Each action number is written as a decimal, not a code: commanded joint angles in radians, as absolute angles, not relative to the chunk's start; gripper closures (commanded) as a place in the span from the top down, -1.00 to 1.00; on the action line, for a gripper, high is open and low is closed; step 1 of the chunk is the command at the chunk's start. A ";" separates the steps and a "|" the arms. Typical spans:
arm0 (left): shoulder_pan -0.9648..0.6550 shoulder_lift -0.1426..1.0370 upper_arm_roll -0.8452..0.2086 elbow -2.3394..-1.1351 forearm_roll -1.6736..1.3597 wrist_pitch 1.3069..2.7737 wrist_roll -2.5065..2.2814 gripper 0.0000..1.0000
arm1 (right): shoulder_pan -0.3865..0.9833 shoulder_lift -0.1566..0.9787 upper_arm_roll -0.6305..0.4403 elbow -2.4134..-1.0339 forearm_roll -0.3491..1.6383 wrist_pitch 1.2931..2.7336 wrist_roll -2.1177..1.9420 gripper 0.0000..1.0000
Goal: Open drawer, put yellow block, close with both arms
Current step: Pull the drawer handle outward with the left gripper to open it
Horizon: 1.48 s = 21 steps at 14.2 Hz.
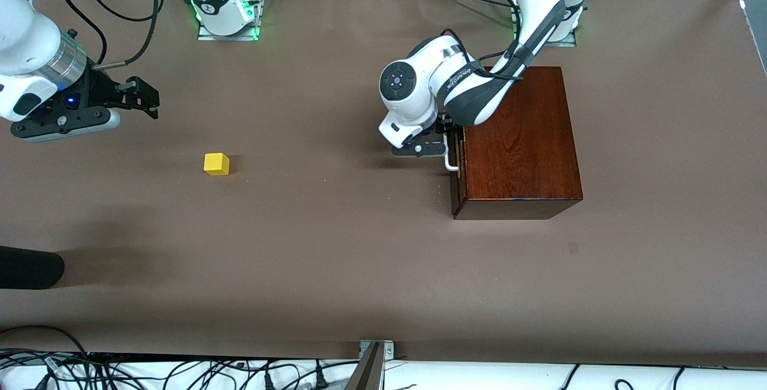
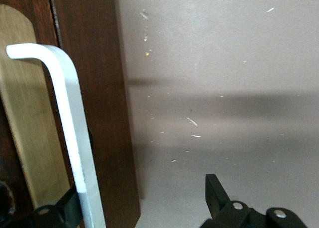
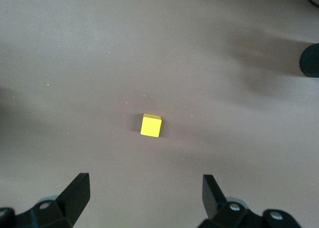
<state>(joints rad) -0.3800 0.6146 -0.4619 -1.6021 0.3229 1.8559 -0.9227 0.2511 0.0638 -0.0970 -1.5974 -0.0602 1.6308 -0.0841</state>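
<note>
Left hand [image 1: 446, 149] spread around the closed drawer's [image 1: 458, 174] handle [image 1: 450, 165]; right hand [image 1: 144, 97] waits released near yellow block [image 1: 216, 163].

Brown table cover [image 1: 335, 270] — black rounded object [image 1: 27, 267] at its edge — cables [image 1: 180, 375] below.

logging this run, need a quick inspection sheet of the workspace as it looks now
surface: brown table, a few specks.
job's things: drawer shut in the mahogany box; yellow block on the table toward the right arm's end, untouched.
clutter: dark rounded object at the table's edge.
grippers: left gripper at the white handle, jaws open either side of the bar; right gripper above the block, jaws open.
cables: bundles along the table's near edge and by the bases.
surroundings: metal frame parts at the edges.
</note>
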 commanded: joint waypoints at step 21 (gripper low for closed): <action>-0.497 0.465 -0.469 -1.374 0.292 1.512 -1.042 1.00 | 0.245 0.066 -0.090 -1.578 -0.052 1.609 -0.077 1.00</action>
